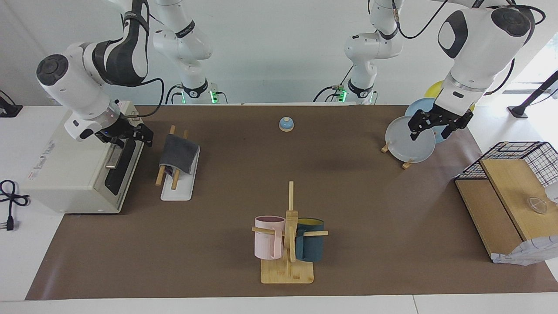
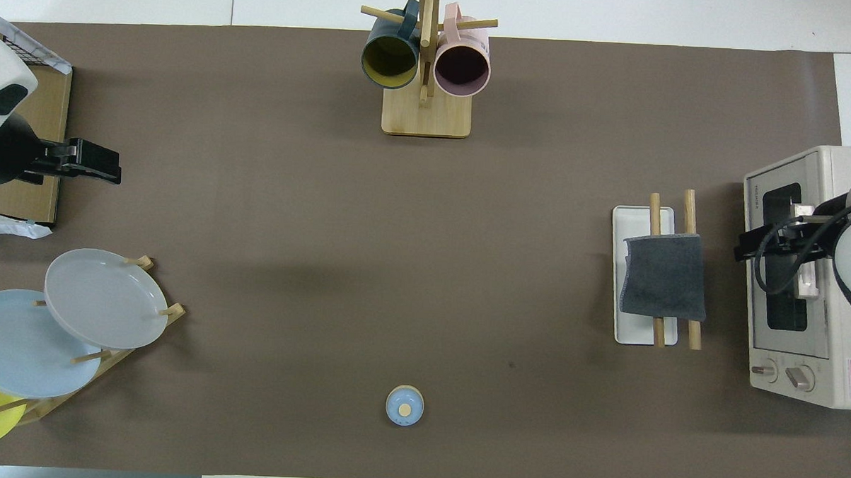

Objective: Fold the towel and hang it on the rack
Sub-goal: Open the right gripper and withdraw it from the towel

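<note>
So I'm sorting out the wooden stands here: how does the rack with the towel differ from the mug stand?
The rack lies low, with two long rods over a white base; the mug stand stands upright on a wooden base with short pegs. The rack carries the dark grey towel draped over both rods; the mug stand holds a pink mug and a teal mug. Both have light-wood rods.

White wall (image 1: pixel 270 48), brown-covered table (image 1: pixel 348 183).

Towel (image 1: pixel 178 152) draped over rack (image 1: pixel 176 186), seemingly just beside oven (image 1: pixel 74 174).
</note>
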`<state>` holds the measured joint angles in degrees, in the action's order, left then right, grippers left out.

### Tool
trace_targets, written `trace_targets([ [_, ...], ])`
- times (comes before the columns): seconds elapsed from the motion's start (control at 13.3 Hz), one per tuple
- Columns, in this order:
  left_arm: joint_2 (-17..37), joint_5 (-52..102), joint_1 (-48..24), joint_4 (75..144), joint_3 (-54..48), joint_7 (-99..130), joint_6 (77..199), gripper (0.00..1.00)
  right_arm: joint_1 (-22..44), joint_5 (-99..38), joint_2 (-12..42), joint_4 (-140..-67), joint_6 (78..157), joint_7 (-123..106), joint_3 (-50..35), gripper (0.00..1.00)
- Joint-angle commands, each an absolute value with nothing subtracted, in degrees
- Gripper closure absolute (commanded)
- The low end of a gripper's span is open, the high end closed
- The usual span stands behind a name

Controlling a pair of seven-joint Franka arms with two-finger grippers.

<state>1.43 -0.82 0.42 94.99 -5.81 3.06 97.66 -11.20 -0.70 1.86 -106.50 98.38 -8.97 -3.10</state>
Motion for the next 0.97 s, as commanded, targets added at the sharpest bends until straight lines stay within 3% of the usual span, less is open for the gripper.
trace_targets([
  [0.0, 1.0, -1.8, 0.1, 94.7, -5.3, 2.2, 96.3, 0.00, -8.4, 1.1, 5.5, -95.2, 89.8, -8.2, -2.9, 0.00],
  [0.3, 0.5, -1.8, 0.5, 95.5, -5.4, 2.3, 97.2, 0.00, -6.7, 1.6, 1.8, -93.9, 83.9, -7.7, -3.1, 0.00],
  [0.6, 0.4, -1.8, 0.5, 95.5, -5.3, 2.4, 97.3, 0.00, -6.2, 1.4, 1.1, -93.8, 83.3, -7.7, -3.1, 0.00],
  [0.9, 0.1, -1.8, 0.4, 95.6, -5.3, 2.5, 97.0, 0.00, 8.4, 1.5, -0.7, -94.5, 83.8, -4.8, 9.1, 0.00],
])
